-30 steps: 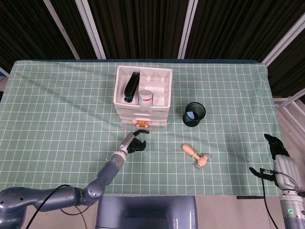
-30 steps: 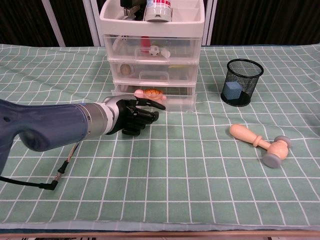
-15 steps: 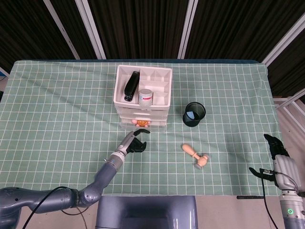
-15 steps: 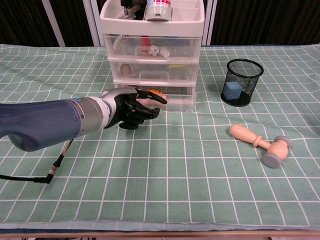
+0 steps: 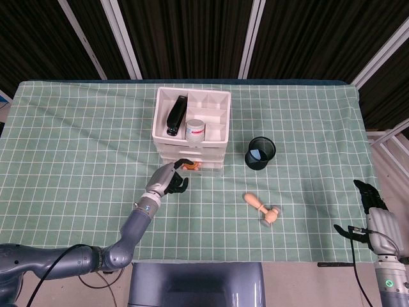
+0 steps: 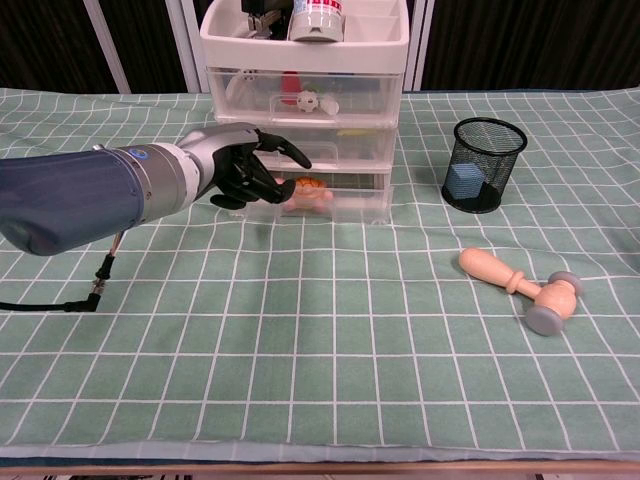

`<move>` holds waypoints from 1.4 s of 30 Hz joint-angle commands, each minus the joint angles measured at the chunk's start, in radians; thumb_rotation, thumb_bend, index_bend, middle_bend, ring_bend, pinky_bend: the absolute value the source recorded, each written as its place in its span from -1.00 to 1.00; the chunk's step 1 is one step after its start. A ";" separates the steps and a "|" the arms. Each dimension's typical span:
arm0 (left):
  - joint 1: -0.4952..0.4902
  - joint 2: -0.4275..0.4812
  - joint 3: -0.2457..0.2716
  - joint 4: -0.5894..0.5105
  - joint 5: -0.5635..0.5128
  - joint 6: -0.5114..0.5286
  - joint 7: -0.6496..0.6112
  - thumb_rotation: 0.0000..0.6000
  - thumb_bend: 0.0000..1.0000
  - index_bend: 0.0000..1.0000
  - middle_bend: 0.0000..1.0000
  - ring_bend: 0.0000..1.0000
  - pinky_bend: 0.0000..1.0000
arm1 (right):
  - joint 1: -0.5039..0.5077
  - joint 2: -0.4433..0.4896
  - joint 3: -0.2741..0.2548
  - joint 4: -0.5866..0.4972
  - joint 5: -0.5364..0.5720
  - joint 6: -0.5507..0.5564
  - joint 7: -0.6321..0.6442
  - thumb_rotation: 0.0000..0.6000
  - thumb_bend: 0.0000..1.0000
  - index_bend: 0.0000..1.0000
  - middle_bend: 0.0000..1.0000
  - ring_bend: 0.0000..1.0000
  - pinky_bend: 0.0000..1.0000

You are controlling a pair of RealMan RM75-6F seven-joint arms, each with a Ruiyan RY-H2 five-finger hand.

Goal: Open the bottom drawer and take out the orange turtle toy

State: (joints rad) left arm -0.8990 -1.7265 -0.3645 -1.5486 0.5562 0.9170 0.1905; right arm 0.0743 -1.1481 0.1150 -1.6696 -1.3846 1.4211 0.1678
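Note:
The white three-drawer unit [image 5: 192,131] [image 6: 305,100] stands at the back middle of the table. Its bottom drawer [image 6: 345,207] is pulled out a little, and the orange turtle toy [image 6: 308,190] [image 5: 190,166] lies in the opening. My left hand [image 6: 243,170] [image 5: 169,179] hovers at the drawer's left front, just left of the turtle. One finger stretches over the turtle and the others are loosely curled, holding nothing. My right hand [image 5: 374,208] hangs off the table's right edge, fingers apart and empty.
A black mesh cup [image 5: 260,153] [image 6: 489,163] with a blue object inside stands right of the drawers. A wooden toy hammer [image 5: 263,209] [image 6: 520,290] lies at the front right. The unit's top tray holds a black stapler [image 5: 177,116] and a white jar [image 5: 195,130].
My left hand has risen from the cloth in front of the drawers and moved back up to the bottom drawer's left front, beside the turtle. The right hand has not moved.

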 commanded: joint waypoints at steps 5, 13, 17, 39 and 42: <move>-0.022 0.050 0.031 -0.010 -0.120 0.013 0.088 1.00 0.06 -0.50 1.00 1.00 1.00 | 0.000 0.000 0.000 -0.001 0.002 -0.002 0.001 1.00 -0.82 -1.00 -0.81 -1.00 -0.63; -0.034 0.078 0.059 -0.019 -0.215 0.022 0.152 1.00 0.06 -0.50 1.00 1.00 1.00 | 0.000 0.002 -0.001 -0.005 0.005 -0.005 0.001 1.00 -0.82 -1.00 -0.81 -1.00 -0.63; -0.033 0.094 0.064 -0.031 -0.265 0.022 0.165 1.00 0.06 -0.48 1.00 1.00 1.00 | 0.000 0.002 -0.001 -0.007 0.004 -0.005 0.002 1.00 -0.82 -1.00 -0.81 -1.00 -0.63; 0.011 0.209 0.114 -0.183 -0.284 0.053 0.180 1.00 0.06 -0.27 1.00 1.00 1.00 | 0.000 0.001 0.002 -0.007 0.009 -0.005 -0.002 1.00 -0.82 -1.00 -0.81 -1.00 -0.63; 0.018 0.225 0.126 -0.209 -0.286 0.052 0.179 1.00 0.06 -0.27 1.00 1.00 1.00 | 0.000 0.002 0.001 -0.008 0.010 -0.007 -0.003 1.00 -0.82 -1.00 -0.81 -1.00 -0.63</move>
State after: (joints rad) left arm -0.8848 -1.5074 -0.2443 -1.7503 0.2714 0.9691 0.3694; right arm 0.0744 -1.1463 0.1162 -1.6778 -1.3748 1.4144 0.1650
